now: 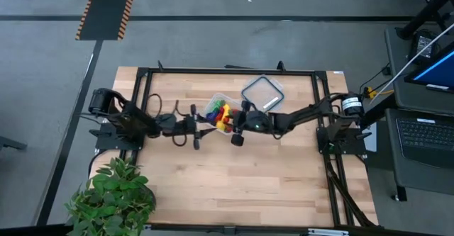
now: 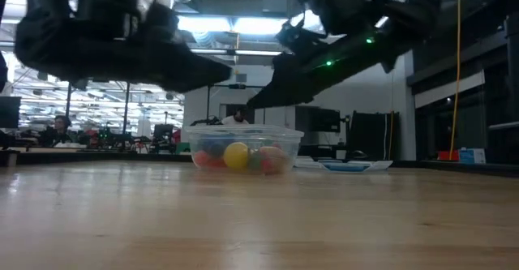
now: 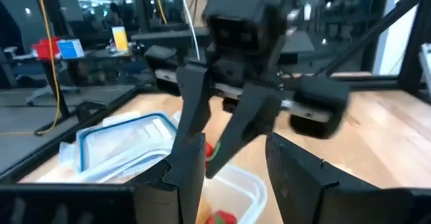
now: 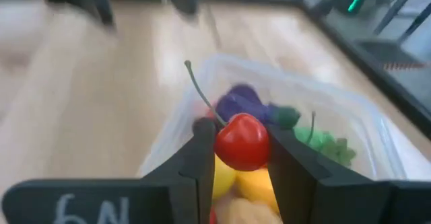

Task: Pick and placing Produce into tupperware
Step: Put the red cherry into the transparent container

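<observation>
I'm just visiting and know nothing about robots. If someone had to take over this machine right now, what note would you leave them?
Right tool: shut on a red cherry, held just above the tupperware.
Left tool: empty, fingers apart, hovering beside the tub, facing the right arm.
Tupperware: mid-table toward the far edge, already holding produce: yellow, red, green and purple pieces.
Lid: lying flat beside the tub, off.
Done: no loose produce shows on the table.
Left: drop the cherry into the tub. The potted plant at the near left corner is not part of the job.
</observation>
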